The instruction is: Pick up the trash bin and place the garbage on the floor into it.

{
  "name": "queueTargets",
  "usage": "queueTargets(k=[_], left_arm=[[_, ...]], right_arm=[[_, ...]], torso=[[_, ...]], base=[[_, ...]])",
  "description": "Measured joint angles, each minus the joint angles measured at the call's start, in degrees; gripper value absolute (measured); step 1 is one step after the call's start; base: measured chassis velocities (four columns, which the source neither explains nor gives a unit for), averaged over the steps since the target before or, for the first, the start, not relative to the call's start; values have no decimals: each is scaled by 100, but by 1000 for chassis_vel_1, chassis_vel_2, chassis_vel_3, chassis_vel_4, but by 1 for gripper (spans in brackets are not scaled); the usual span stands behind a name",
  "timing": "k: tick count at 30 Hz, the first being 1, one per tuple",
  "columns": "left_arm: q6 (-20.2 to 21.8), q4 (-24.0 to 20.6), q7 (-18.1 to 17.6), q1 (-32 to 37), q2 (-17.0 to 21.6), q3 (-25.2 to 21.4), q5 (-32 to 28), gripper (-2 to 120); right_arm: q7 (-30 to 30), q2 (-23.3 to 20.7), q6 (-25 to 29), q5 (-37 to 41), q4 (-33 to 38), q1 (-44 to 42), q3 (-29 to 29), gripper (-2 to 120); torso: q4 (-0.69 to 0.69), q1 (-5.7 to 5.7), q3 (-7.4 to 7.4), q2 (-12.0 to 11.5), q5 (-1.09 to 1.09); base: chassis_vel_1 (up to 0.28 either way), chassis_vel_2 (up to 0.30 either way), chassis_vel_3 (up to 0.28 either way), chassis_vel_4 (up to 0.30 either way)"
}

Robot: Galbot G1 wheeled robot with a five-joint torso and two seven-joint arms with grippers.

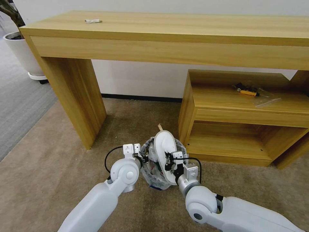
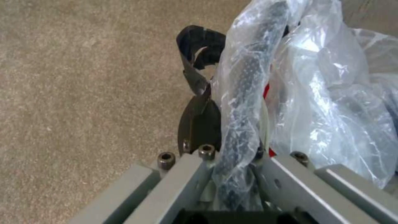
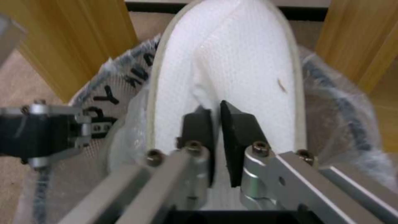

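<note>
The trash bin (image 1: pixel 150 181), small and lined with a crinkled clear bag, stands on the beige floor (image 1: pixel 64 167) between my two arms. My left gripper (image 1: pixel 141 157) is shut on its near-left rim. In the left wrist view the bagged rim (image 2: pixel 244 93) runs between the fingers (image 2: pixel 198 77) of that gripper (image 2: pixel 236 81). A white slipper (image 1: pixel 163 145) lies across the bin's mouth, and my right gripper (image 1: pixel 170 158) is shut on it. In the right wrist view the black pads (image 3: pixel 234 124) pinch the slipper (image 3: pixel 232 62) over the bin (image 3: pixel 348 118). A wooden stick (image 1: pixel 159 126) pokes up behind it.
A long wooden desk (image 1: pixel 167 35) spans the back, its leg (image 1: pixel 75 96) to the bin's left. A low wooden shelf unit (image 1: pixel 244 119) stands close on the right, with a screwdriver (image 1: pixel 248 91) on top. A white plant pot (image 1: pixel 24 54) and grey carpet (image 1: pixel 19 103) lie far left.
</note>
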Motion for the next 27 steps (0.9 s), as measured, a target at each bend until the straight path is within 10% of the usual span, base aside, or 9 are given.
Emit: queueTargets(k=[27], left_arm=[[-12,233,60,17,12,-69,61,0]], right_arm=[[63,73,30,122,185,388,123,100]], torso=[[-1,-1,0,1,0]], base=[[0,0,0,0]])
